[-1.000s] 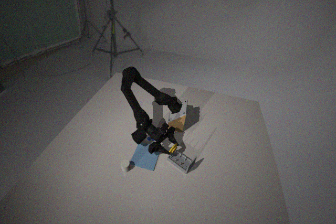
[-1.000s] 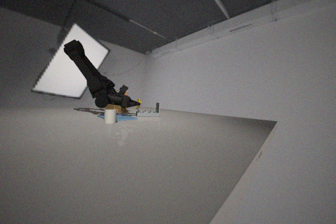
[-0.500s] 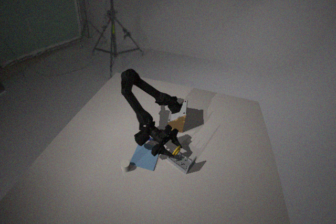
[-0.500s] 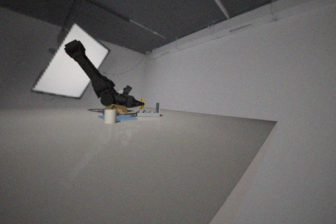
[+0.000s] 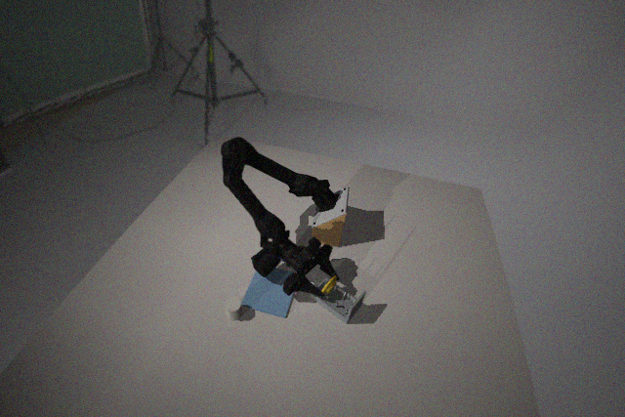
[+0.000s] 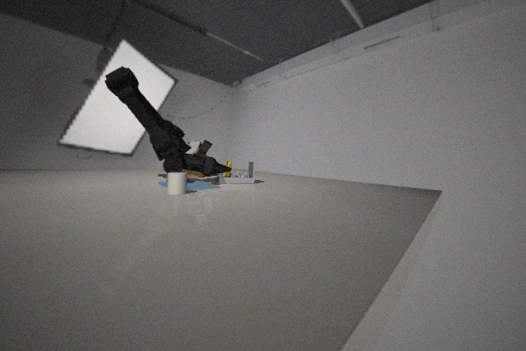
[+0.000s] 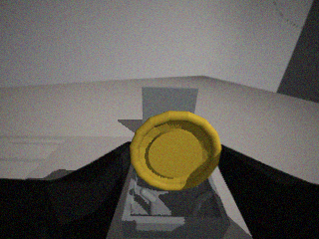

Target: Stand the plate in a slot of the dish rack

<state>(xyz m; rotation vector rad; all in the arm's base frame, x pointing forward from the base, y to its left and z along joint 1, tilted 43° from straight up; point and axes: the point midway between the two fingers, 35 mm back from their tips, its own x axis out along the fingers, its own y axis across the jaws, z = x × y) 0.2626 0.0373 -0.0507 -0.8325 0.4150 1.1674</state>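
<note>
Looking from the exterior side inward, we find a short off-white cylinder upright on the pale table. Behind it, we note a flat blue square sheet, partly under the arm's shadow.

Beside the sheet sits the grey dish rack, a tall panel at its far end. Round, yellow, raised-rimmed: the plate is upright at the rack's arm-side end. We cannot tell whether its lower edge sits in a slot.

The black gripper has its fingers spread and clamped on opposite edges of the plate. We trace the black jointed arm back to an orange-brown block with a pale top. Farther off, we see a dark tripod.
</note>
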